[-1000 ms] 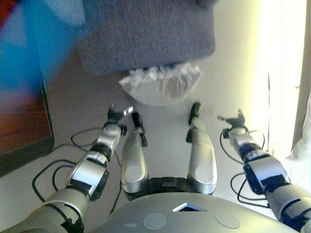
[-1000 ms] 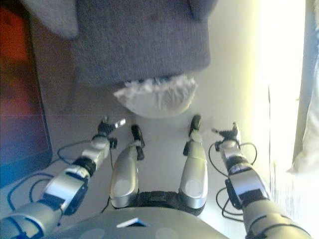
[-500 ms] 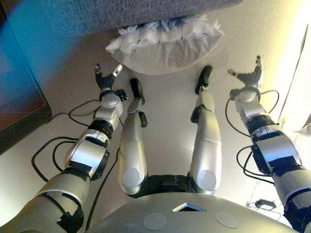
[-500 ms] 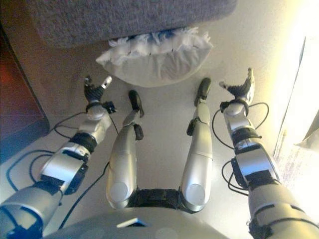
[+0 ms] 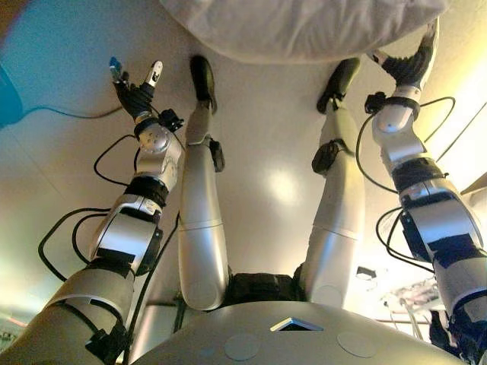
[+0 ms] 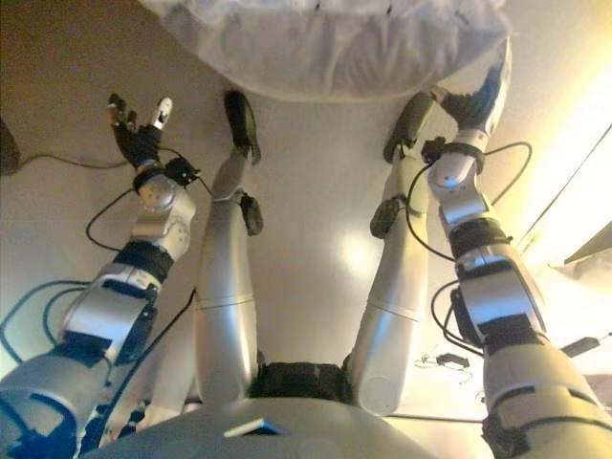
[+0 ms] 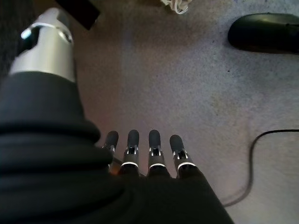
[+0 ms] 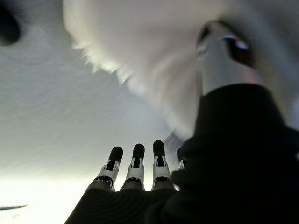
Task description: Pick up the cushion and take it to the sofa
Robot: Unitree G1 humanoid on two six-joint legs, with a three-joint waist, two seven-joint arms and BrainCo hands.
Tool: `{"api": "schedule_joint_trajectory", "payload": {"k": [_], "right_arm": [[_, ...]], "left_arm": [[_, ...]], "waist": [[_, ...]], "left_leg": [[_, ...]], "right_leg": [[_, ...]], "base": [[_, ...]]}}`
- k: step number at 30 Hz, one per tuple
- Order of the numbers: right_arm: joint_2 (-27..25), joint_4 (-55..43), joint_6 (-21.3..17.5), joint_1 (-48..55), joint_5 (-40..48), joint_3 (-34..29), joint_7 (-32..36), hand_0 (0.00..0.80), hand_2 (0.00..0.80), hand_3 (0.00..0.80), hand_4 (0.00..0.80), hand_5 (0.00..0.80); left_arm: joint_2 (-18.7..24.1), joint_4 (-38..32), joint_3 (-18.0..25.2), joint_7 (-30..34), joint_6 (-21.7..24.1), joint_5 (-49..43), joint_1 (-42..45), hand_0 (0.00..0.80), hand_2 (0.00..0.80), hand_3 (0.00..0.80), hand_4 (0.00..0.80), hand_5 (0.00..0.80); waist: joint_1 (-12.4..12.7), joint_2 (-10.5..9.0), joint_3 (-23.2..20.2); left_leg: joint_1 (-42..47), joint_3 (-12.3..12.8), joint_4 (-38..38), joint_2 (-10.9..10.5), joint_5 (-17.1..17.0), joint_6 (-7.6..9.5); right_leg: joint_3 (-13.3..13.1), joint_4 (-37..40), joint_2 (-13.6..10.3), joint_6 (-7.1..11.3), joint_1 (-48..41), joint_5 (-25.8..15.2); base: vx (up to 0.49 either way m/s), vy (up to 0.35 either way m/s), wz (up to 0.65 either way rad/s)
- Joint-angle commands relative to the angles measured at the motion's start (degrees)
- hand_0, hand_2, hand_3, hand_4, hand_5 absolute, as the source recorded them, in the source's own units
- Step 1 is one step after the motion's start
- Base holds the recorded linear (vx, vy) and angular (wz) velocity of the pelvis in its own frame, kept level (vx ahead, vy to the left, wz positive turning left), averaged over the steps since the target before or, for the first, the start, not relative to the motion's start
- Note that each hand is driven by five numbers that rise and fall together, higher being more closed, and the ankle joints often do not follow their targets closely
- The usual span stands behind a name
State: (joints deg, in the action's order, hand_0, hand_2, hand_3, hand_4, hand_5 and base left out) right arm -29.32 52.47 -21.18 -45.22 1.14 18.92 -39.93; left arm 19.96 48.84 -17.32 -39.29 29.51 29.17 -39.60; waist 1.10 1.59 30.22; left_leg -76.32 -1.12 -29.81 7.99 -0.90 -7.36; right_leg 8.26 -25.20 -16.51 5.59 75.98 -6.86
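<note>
The white cushion (image 5: 304, 26) lies on the pale floor straight ahead, its far part cut off by the picture's top edge. My right hand (image 5: 411, 65) is at the cushion's right end, fingers straight and open. In the right wrist view the cushion (image 8: 154, 56) shows just past the fingers (image 8: 138, 161), with the thumb close to its cloth. My left hand (image 5: 137, 87) is open and empty over the bare floor, well left of the cushion's left end. In the left wrist view its fingers (image 7: 154, 149) are straight over the floor. The sofa is out of view.
A blue object (image 5: 7, 106) sits at the left edge of the floor. Loose papers and small items (image 5: 411, 293) lie on the floor at the lower right. A dark flat object (image 7: 77, 9) lies on the floor beyond my left hand.
The camera has tipped down and forward, so the cushion sits nearer and the sofa has left the view. Both arms have reached forward; my right hand has come up to the cushion's right end.
</note>
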Motion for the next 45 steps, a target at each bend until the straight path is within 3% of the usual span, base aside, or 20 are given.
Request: {"api": "schedule_joint_trajectory", "payload": {"k": [1, 4, 8, 12, 19, 22, 25, 26, 27, 28, 29, 33, 38, 45], "right_arm": [[-5.13, -10.98, -0.08, 4.53, 0.89, 3.45, 4.19, 0.0, 0.0, 0.0, 0.0, 0.0], [-7.08, -17.65, 3.41, 0.5, 4.61, 6.26, 11.25, 0.0, 0.0, 0.0, 0.0, 0.0], [-9.38, -20.2, 3.54, -5.25, 10.75, 8.32, 17.7, 0.0, 0.0, 0.0, 0.0, 0.0], [-9.46, -19.93, 1.62, -9.21, 15.44, 10.0, 19.99, 0.0, 0.0, 0.0, 0.0, 0.0], [-4.68, -19.62, 0.45, -14.32, 20.62, 9.43, 19.33, 0.0, 0.0, 0.0, 0.0, 0.0], [-2.43, -20.89, 0.48, -15.29, 20.5, 9.0, 22.03, 0.0, 0.0, 0.0, 0.0, 0.0], [-0.97, -23.31, 0.76, -15.71, 21.71, 9.25, 27.65, 0.0, 0.0, 0.0, 0.0, 0.0], [-0.97, -24.07, 0.98, -15.79, 22.91, 9.35, 30.25, 0.0, 0.0, 0.0, 0.0, 0.0], [-0.79, -25.34, 1.46, -15.55, 24.29, 9.41, 33.55, 0.091, 0.091, 0.091, 0.091, 0.091], [-0.54, -26.29, 1.66, -15.24, 24.68, 9.49, 35.44, 0.402, 0.402, 0.402, 0.402, 0.402], [-0.26, -27.6, 1.66, -15.1, 25.17, 9.92, 37.73, 0.8, 0.8, 0.8, 0.8, 0.8], [0.19, -29.98, 1.8, -14.68, 25.79, 10.52, 40.77, 0.8, 0.8, 0.8, 0.8, 0.8], [-0.06, -31.8, 1.46, -11.23, 24.74, 9.85, 40.56, 0.8, 0.8, 0.8, 0.8, 0.8], [0.3, -35.73, -2.97, 1.19, 19.81, 8.04, 37.57, 0.8, 0.8, 0.8, 0.8, 0.8]], "left_arm": [[3.13, -4.99, 0.19, -0.34, 3.75, -6.57, -0.53, 0.0, 0.0, 0.0, 0.0, 0.0], [4.84, -6.8, -2.38, 9.6, 0.26, -5.31, -6.12, 0.0, 0.0, 0.0, 0.0, 0.0], [8.33, -6.77, -8.74, 18.83, -4.16, -5.95, -13.59, 0.0, 0.0, 0.0, 0.0, 0.0], [9.21, -5.4, -11.94, 17.54, -4.16, -4.28, -19.25, 0.0, 0.0, 0.0, 0.0, 0.0], [6.51, -4.53, -10.9, 10.49, -4.71, -0.53, -27.39, 0.0, 0.0, 0.0, 0.0, 0.0], [4.55, -5.51, -11.34, 12.97, -6.32, -0.04, -29.15, 0.0, 0.0, 0.0, 0.0, 0.0], [3.06, -7.19, -12.22, 21.05, -7.86, 3.1, -28.65, 0.0, 0.0, 0.0, 0.0, 0.0], [2.7, -7.82, -12.35, 22.99, -7.77, 3.26, -28.15, 0.681, 0.681, 0.681, 0.681, 0.681], [2.21, -8.86, -12.4, 26.1, -7.56, 4.32, -27.1, 0.8, 0.8, 0.8, 0.8, 0.8], [1.84, -9.6, -12.47, 27.66, -7.46, 5.19, -26.37, 0.8, 0.8, 0.8, 0.8, 0.8], [1.38, -10.65, -12.55, 29.37, -7.26, 6.42, -25.37, 0.8, 0.8, 0.8, 0.8, 0.8], [-0.47, -13.69, -11.55, 32.38, -6.16, 10.57, -21.93, 0.8, 0.8, 0.8, 0.8, 0.8], [-2.12, -18.82, -10.92, 30.53, -5.3, 6.11, -15.07, 0.8, 0.8, 0.8, 0.8, 0.8], [-4.03, -26.94, -10.1, 22.85, -0.84, 0.03, -1.65, 0.8, 0.8, 0.8, 0.8, 0.8]], "waist": [[0.09, -0.78, -0.42], [-0.34, -1.45, -0.42], [-0.91, -1.63, -0.42], [-1.58, -1.68, -0.42], [-2.36, -2.29, -0.42], [-2.78, -2.16, -0.42], [-2.96, -1.55, -0.42], [-2.96, -1.35, -0.42], [-2.94, -1.11, -0.42], [-2.92, -1.02, -0.42], [-2.85, -0.88, -0.42], [-2.51, -0.46, -0.42], [-1.91, -0.28, -0.42], [-1.46, -1.11, -0.42]], "left_leg": [[-4.69, -0.57, 1.92, 1.39, -1.93, 0.77], [-6.55, -0.56, 1.64, 1.69, -1.98, 0.55], [-8.94, -0.51, 1.76, 2.13, -2.55, -0.01], [-11.26, -0.26, 1.13, 2.6, -2.47, -0.28], [-13.56, -0.84, 0.88, 2.83, -2.37, -0.97], [-13.56, -1.1, 1.3, 2.39, -2.37, -1.21], [-13.25, -1.09, 1.92, 2.27, -2.69, -1.38], [-13.18, -1.06, 2.03, 2.19, -2.77, -1.43], [-13.16, -1.05, 2.04, 2.09, -2.83, -1.53], [-13.06, -1.05, 2.1, 2.01, -2.87, -1.59], [-13.02, -1.06, 2.07, 1.94, -2.95, -1.7], [-12.76, -1.2, 1.76, 1.86, -3.0, -1.86], [-9.43, -1.63, 2.72, 1.46, -3.32, -1.74], [8.56, 1.02, 7.86, 2.58, -5.49, -2.03]], "right_leg": [[-3.93, -6.41, -2.24, 4.99, 2.06, 5.1], [-3.88, -6.58, -2.3, 5.0, 3.68, 5.1], [-4.25, -6.28, -2.27, 5.33, 6.06, 4.31], [-4.71, -6.82, -2.07, 5.48, 8.71, 4.2], [-4.94, -6.59, -1.94, 5.67, 10.69, 4.58], [-5.31, -5.41, -1.83, 5.95, 10.82, 4.17], [-5.55, -4.24, -1.85, 6.27, 10.68, 3.51], [-5.69, -4.06, -1.89, 6.3, 10.72, 3.36], [-5.85, -3.9, -1.92, 6.33, 10.83, 3.19], [-5.89, -3.81, -1.93, 6.36, 10.78, 3.13], [-5.98, -3.88, -1.98, 6.43, 10.82, 3.07], [-6.41, -4.13, -2.46, 6.46, 10.91, 2.85], [-5.51, -2.85, -3.07, 6.32, 7.81, 2.23], [-1.41, 0.7, -3.3, 6.0, -9.36, 1.72]], "base": [[0.0, 0.0, 0.0], [-0.007, 0.029, -0.04], [-0.021, 0.071, -0.1], [-0.009, 0.061, -0.15], [0.009, -0.014, -0.07], [0.0, 0.0, 0.0], [0.005, -0.002, 0.03], [0.0, 0.0, 0.0], [0.0, 0.0, 0.0], [0.0, -0.013, 0.03], [0.0, 0.0, 0.0], [-0.014, -0.04, 0.02], [-0.037, -0.087, 0.07], [-0.04, -0.065, -0.01]]}}
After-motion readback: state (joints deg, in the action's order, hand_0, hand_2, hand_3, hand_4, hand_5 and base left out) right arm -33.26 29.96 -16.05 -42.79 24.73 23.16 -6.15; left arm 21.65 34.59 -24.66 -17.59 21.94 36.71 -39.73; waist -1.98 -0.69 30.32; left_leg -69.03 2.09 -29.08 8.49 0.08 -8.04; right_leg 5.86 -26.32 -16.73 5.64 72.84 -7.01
